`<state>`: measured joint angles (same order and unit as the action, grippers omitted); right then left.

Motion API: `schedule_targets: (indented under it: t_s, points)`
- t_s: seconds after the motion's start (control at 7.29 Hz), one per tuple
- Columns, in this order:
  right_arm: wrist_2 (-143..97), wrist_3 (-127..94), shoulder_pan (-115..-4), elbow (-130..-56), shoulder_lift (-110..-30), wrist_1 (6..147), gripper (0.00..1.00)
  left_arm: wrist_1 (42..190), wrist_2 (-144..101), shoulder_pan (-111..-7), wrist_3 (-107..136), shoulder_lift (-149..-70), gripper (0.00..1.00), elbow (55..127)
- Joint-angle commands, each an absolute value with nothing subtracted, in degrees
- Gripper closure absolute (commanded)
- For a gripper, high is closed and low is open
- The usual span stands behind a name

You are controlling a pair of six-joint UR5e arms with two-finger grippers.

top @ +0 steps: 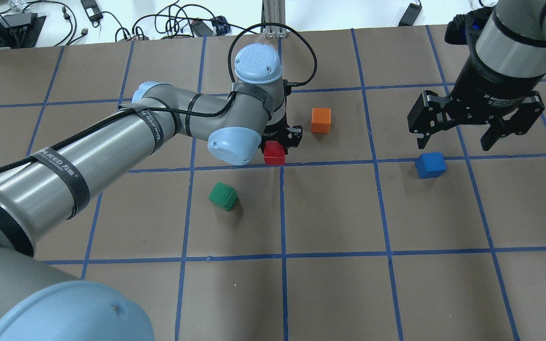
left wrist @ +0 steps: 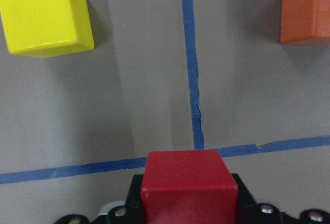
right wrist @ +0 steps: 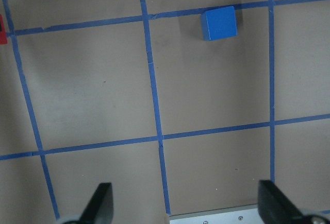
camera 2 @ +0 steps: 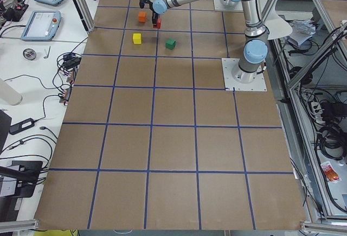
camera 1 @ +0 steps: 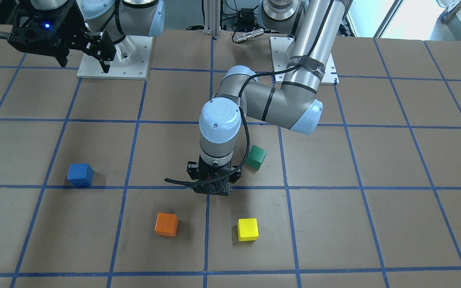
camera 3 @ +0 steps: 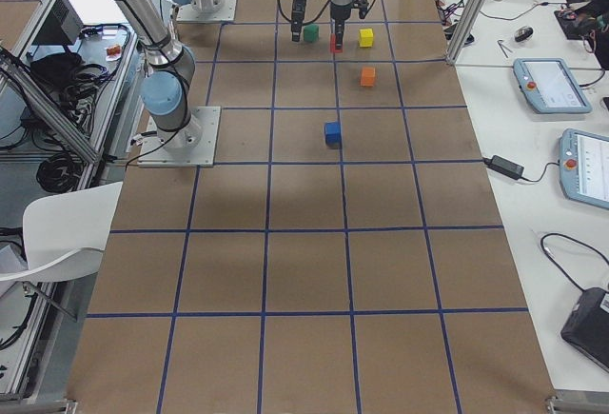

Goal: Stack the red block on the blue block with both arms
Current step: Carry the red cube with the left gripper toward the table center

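Note:
The red block (top: 274, 154) sits between the fingers of my left gripper (top: 278, 144), which points straight down near the table's middle. The left wrist view shows the red block (left wrist: 188, 183) clamped in the jaws over a blue tape crossing. It is held clear of the table. In the front view the gripper (camera 1: 213, 186) hides it. The blue block (top: 430, 165) lies alone on the table, also seen in the front view (camera 1: 80, 175). My right gripper (top: 453, 139) is open and empty, hanging high, nearer the robot's base than the blue block (right wrist: 219, 23).
An orange block (top: 321, 120) and a yellow block (camera 1: 247, 229) lie just beyond the left gripper. A green block (top: 223, 196) lies on its near side, towards the robot. Two white arm base plates (camera 1: 114, 56) stand at the robot's edge of the table.

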<state>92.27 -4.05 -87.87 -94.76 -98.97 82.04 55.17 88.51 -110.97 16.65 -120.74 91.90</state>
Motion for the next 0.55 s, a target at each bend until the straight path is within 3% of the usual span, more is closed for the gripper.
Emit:
schedule_targets:
  t_s: [0.0, 0.14, 0.27, 0.41]
  points:
    - [91.94, -3.69, -87.46, -94.75, -98.70, 81.83, 0.00, 54.14, 88.94, -112.15, 17.23, -122.51, 1.00, 91.85]
    - [92.19, -3.69, -87.45, -94.75, -98.70, 81.83, 0.00, 54.14, 89.21, -112.15, 17.49, -123.04, 0.25, 91.85]
    - [92.20, -4.65, -87.63, -94.75, -98.61, 81.91, 0.00, 53.97, 89.21, -112.15, 17.23, -122.87, 0.00, 91.76]
    - [92.28, -4.75, -87.45, -94.83, -98.53, 81.74, 0.00, 54.05, 88.69, -111.45, 16.97, -121.57, 0.00, 90.02]
